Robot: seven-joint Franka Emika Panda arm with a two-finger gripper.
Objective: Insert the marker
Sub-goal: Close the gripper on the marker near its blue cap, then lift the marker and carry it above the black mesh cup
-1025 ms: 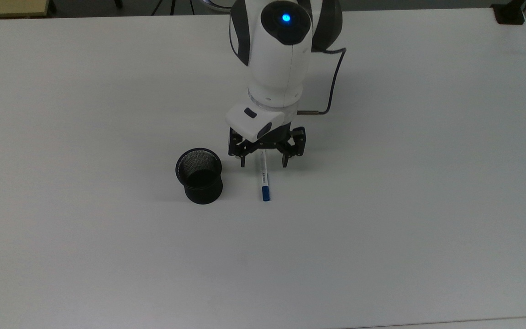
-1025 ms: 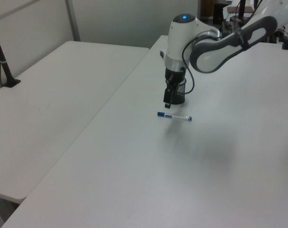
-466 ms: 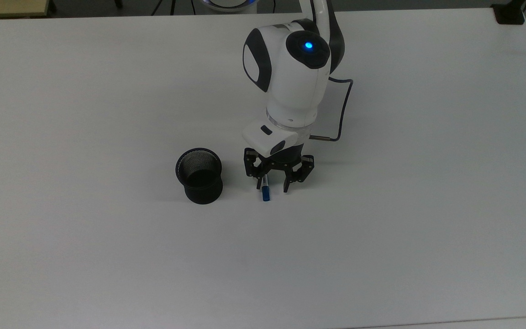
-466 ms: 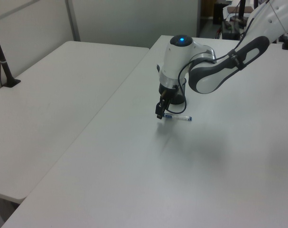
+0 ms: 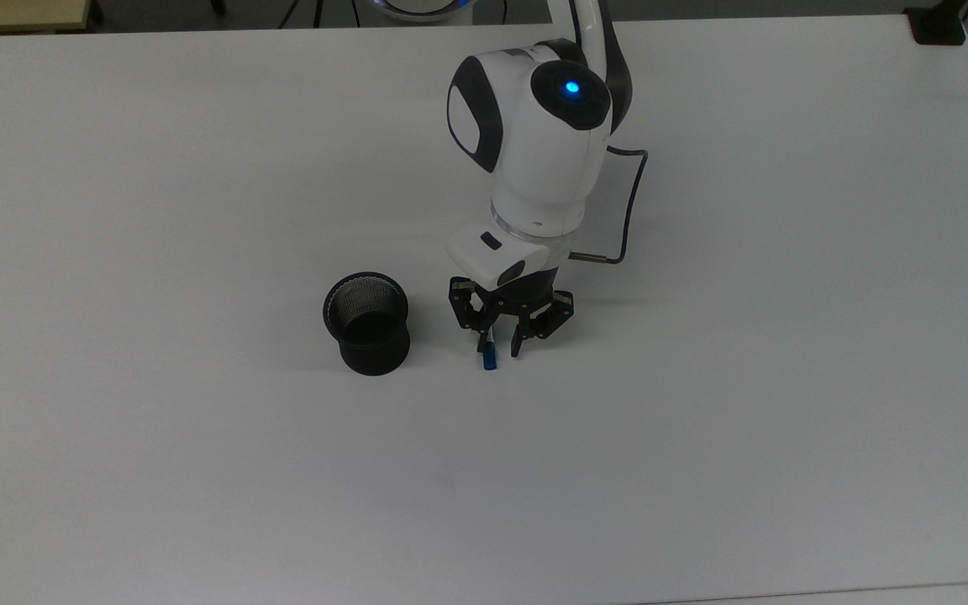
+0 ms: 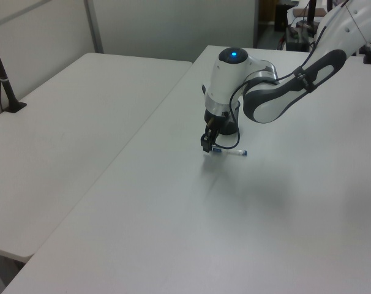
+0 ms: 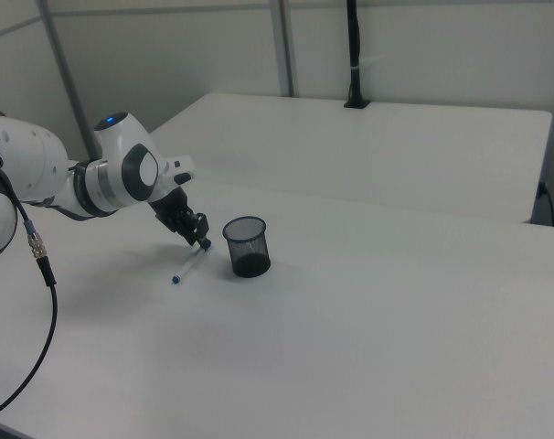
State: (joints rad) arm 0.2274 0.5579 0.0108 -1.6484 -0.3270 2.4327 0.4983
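The fingers are down at the counter, set narrowly apart on either side of the marker, the gap between them not yet shut on the barrel. The marker lies flat on the counter, well in from every edge; in the top view its long axis runs almost straight toward the near edge, blue cap pointing that way and sticking out just past the fingertips, the rest of the barrel hidden under the hand. In the left view the white barrel stretches out to the left view's right of the fingers, ending in a small blue tail. No writing or label on it can be read. Just beside it, on the top view's left, a black mesh cup stands upright with its mouth open, apart from marker and fingers alike. Above the fingers the white arm shows a blue light on its wrist housing, and a dark cable loops off it to the top view's right.
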